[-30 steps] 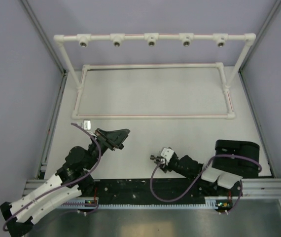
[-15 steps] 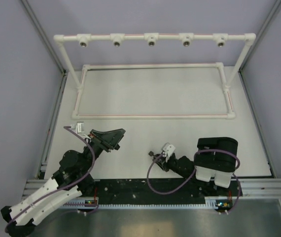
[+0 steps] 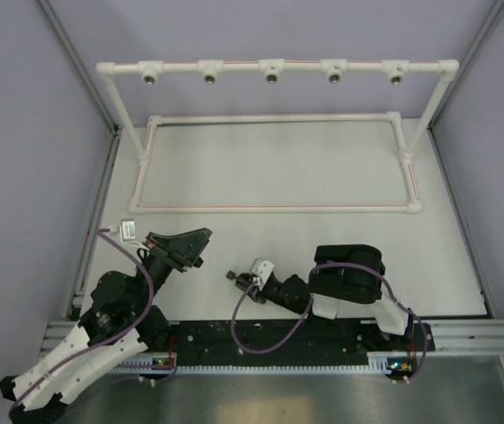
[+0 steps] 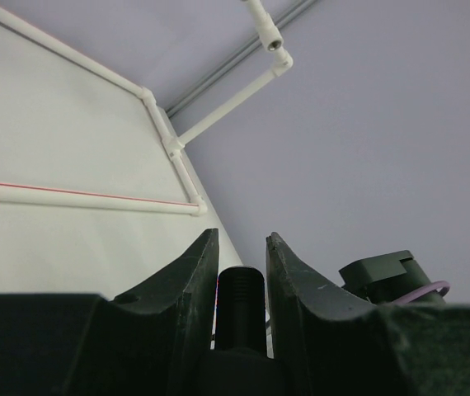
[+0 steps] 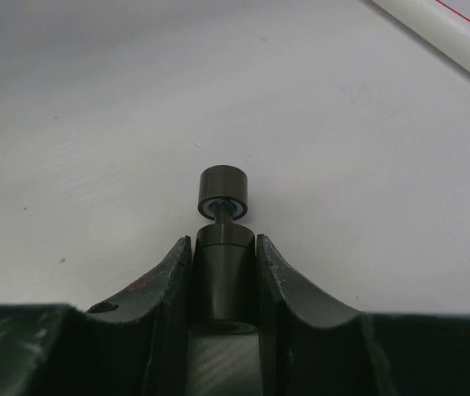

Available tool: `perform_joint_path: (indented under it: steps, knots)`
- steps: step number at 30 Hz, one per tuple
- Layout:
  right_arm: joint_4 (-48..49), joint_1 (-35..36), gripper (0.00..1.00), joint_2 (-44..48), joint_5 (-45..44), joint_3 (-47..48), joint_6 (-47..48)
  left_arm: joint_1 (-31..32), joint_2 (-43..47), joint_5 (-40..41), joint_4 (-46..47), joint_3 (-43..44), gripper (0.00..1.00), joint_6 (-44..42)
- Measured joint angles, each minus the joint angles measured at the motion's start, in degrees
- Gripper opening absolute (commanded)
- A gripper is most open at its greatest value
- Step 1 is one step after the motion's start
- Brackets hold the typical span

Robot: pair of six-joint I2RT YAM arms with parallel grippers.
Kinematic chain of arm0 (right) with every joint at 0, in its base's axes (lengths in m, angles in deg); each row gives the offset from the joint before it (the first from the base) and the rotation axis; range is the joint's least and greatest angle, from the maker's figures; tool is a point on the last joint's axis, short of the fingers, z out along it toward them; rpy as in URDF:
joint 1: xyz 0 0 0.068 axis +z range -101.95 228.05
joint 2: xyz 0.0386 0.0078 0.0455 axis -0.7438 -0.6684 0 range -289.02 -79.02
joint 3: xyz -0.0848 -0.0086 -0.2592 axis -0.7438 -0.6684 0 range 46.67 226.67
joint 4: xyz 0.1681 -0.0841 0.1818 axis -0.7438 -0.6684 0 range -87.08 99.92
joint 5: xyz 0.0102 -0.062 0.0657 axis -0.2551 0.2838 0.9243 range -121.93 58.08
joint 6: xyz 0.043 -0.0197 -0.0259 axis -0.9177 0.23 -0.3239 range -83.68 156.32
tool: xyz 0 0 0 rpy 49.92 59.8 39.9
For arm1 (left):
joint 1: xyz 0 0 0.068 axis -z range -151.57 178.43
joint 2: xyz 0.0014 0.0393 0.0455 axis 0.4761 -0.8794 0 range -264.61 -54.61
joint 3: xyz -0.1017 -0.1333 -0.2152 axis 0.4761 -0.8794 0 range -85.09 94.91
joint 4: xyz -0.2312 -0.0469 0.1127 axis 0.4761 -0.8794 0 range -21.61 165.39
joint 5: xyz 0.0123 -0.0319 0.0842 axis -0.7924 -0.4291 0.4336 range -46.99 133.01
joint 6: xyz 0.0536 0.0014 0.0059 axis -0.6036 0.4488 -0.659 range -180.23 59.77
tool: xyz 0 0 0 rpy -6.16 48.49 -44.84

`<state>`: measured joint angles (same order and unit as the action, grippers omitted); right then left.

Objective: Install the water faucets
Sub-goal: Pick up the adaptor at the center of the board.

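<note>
My left gripper [image 4: 242, 247] is shut on a short stubby black faucet cylinder [image 4: 241, 301] with a threaded end, standing between the jaws. In the top view the left gripper [image 3: 194, 241] is at the near left, pointing right; its piece's dark end sticks out below the fingers there. My right gripper [image 5: 223, 243] is shut on the other black faucet [image 5: 223, 260], whose round knob [image 5: 222, 191] sticks out past the fingertips just above the white table. In the top view the right gripper [image 3: 241, 282] is near the front centre, pointing left.
The white pipe frame [image 3: 274, 208] stands at the back, its raised top bar carrying several metal-ringed sockets [image 3: 271, 76]. Purple walls close in both sides. The frame's base pipe [image 4: 78, 195] and part of the right arm [image 4: 383, 276] show in the left wrist view.
The right arm has swung left across the front, carrying its faucet toward the centre. The left gripper has drawn back to the left, still holding its piece.
</note>
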<state>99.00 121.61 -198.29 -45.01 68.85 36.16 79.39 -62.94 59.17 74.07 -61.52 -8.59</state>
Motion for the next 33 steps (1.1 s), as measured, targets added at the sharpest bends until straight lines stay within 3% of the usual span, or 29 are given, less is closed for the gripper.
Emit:
perform_joint_path:
  steps: [1,3,9,18,33]
  knots:
    - [0.0,-0.2,0.0,-0.9,1.0,1.5,0.7,0.0,0.5,0.2,-0.3,0.3,0.0,-0.1]
    - [0.0,-0.9,0.29,-2.6,3.7,4.2,1.8,0.0,1.4,0.5,-1.0,0.8,0.0,-0.2]
    - [-0.3,-2.1,0.45,-4.6,8.1,6.7,3.1,0.0,1.9,0.9,-3.5,1.0,0.0,-0.2]
    - [0.3,-2.5,0.47,-6.1,10.1,8.4,3.8,0.0,1.9,0.9,-3.8,1.0,0.0,-0.2]
    - [0.3,-3.2,0.4,-8.2,14.8,11.3,3.3,0.0,0.9,1.3,-3.6,1.0,0.0,-0.2]
